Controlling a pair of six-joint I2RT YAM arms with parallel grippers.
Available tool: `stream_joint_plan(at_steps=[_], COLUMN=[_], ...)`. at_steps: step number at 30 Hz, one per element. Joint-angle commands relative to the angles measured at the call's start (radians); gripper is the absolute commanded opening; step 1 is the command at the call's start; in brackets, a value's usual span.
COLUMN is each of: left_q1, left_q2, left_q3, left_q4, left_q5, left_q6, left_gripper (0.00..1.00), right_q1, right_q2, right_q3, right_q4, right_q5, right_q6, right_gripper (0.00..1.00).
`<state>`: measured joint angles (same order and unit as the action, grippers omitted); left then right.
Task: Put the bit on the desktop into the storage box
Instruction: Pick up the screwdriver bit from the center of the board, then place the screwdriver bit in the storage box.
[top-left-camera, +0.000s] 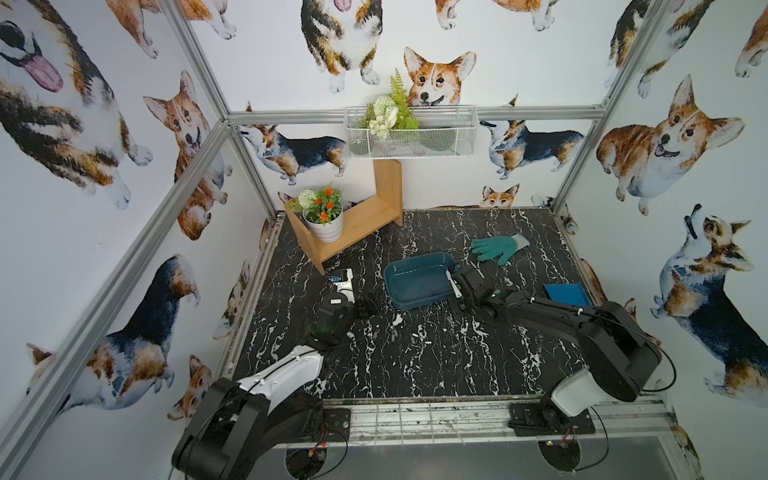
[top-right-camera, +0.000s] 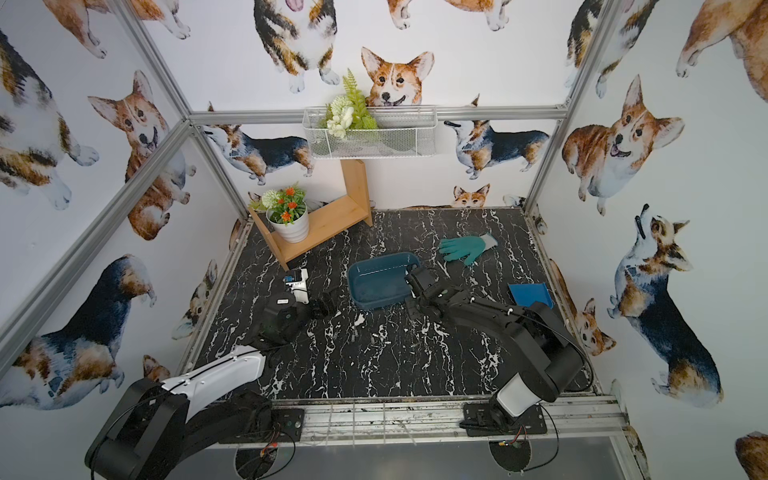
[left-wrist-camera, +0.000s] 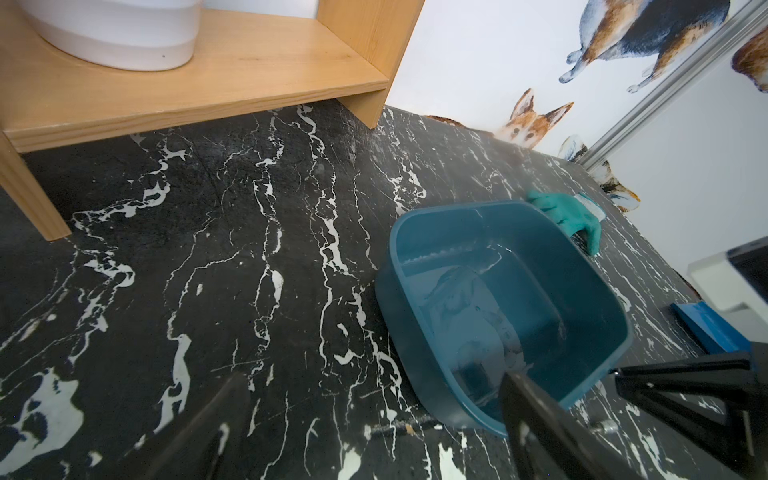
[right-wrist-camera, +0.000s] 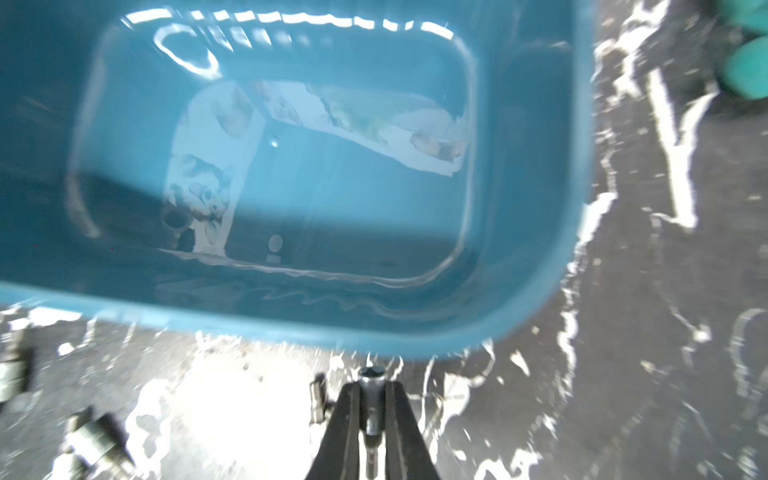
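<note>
From its wrist, the right tool (right-wrist-camera: 371, 388) has its jaws closed on a small metal bit (right-wrist-camera: 370, 376). The bit's head pokes out past the fingertips. The view is blurred. The held bit sits just outside the storage box (right-wrist-camera: 291, 328), short of its wall and over the surface (right-wrist-camera: 232, 415). Cannot tell if it touches the surface.

In both top views the right tool (top-left-camera: 459, 291) (top-right-camera: 412, 293) is right of centre in the frame, at the right-hand end of the storage box (top-left-camera: 411, 303). The held bit is too small to make out there. The box stands upright at mid-frame on the black marbled surface (top-left-camera: 415, 374).

The left tool (left-wrist-camera: 374, 378) has its jaws spread wide. In a top view the left tool (top-left-camera: 365, 305) is left of centre, near the box's left end but apart from it.

Several loose bits (top-left-camera: 415, 337) lie on the surface at lower centre, below the box; some also show in the right wrist view (right-wrist-camera: 99, 440).

Also noted:
- Green glove (top-left-camera: 498, 247), upper right of the box.
- Blue dustpan (top-left-camera: 567, 293), by the surface's right edge.
- Wooden shelf (top-left-camera: 361, 220) with a flower pot (top-left-camera: 324, 228), upper left.
- White wire basket (top-left-camera: 409, 141), on the back wall.
</note>
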<state>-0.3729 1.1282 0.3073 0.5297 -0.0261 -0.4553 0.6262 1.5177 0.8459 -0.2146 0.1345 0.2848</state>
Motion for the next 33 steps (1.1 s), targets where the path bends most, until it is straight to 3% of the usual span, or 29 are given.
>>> stream_joint_plan(at_steps=[1, 10, 27, 29, 33], left_q1=[0.002, 0.0, 0.001, 0.0, 0.001], left_q2=[-0.005, -0.011, -0.052, -0.054, -0.076], left_q3=[0.006, 0.004, -0.007, -0.003, -0.008], left_q4=[-0.002, -0.002, -0.021, -0.031, -0.043], left_q5=[-0.009, -0.018, -0.062, -0.071, -0.092], left_q6=[0.005, 0.001, 0.009, 0.009, 0.009], left_gripper=[1.0, 1.0, 1.0, 1.0, 1.0], right_q1=[0.0, 0.0, 0.0, 0.0, 0.0], right_q2=[-0.055, -0.091, 0.308, 0.317, 0.3], right_q3=[-0.011, 0.062, 0.371, 0.378, 0.37], right_q4=[-0.031, 0.053, 0.173, 0.175, 0.177], right_q5=[0.012, -0.004, -0.076, -0.076, -0.063], right_q6=[0.022, 0.03, 0.062, 0.063, 0.058], right_gripper=[0.13, 0.13, 0.15, 0.21, 0.49])
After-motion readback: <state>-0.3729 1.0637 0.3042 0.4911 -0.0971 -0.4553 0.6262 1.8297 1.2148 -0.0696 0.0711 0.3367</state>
